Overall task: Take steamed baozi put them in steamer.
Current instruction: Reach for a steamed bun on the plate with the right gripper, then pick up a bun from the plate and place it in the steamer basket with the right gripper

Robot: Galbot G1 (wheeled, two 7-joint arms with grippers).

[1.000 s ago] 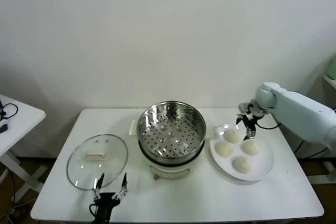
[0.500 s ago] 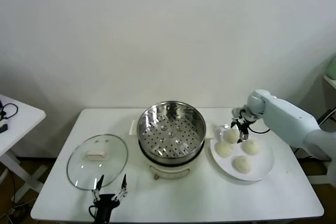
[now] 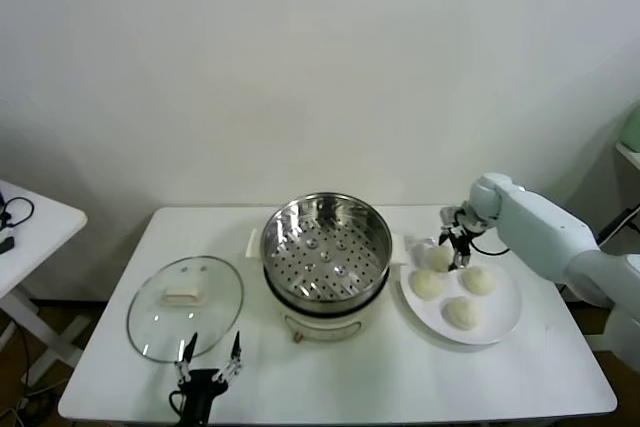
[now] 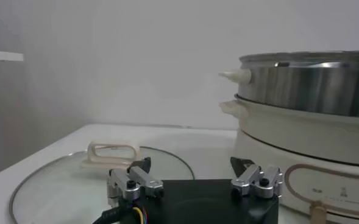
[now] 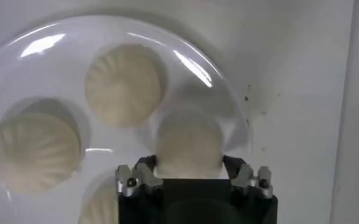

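Nothing moved yet: all four buns (image 3: 447, 285) on the plate (image 3: 505, 315), steamer (image 3: 325, 245) empty, right claw (image 3: 455, 249) spread around the rear bun (image 5: 188, 144), not clenched, left claw (image 3: 211, 359) released, idle above the counter (image 3: 400, 377).

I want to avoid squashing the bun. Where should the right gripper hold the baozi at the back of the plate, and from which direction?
Hold that baozi low on its two opposite round sides, coming from straight above. Its pleated top faces up and looks soft, so pinching the crown seems risky. The right gripper already hangs over it, open, one finger each side.
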